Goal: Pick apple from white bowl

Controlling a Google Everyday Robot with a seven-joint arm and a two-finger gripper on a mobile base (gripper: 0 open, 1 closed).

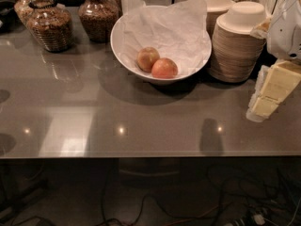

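Observation:
The white bowl [123,51], wide, shallow and lined with crumpled white paper, stands at the back middle of the grey table. Two apples lie in it. The orange-red apple [164,68] is at the front right. A paler apple with tan patches [147,58] touches it on the left. My gripper [275,89], pale yellow under a white arm part, hangs over the table's right edge. It is to the right of the bowl and well apart from it, and nothing shows in it.
Two stacks of beige disposable bowls [237,44] stand right of the white bowl, between it and the gripper. Two glass jars of brown contents [49,25] [98,13] stand at the back left. The table's front edge runs across the lower middle, with cables on the floor below.

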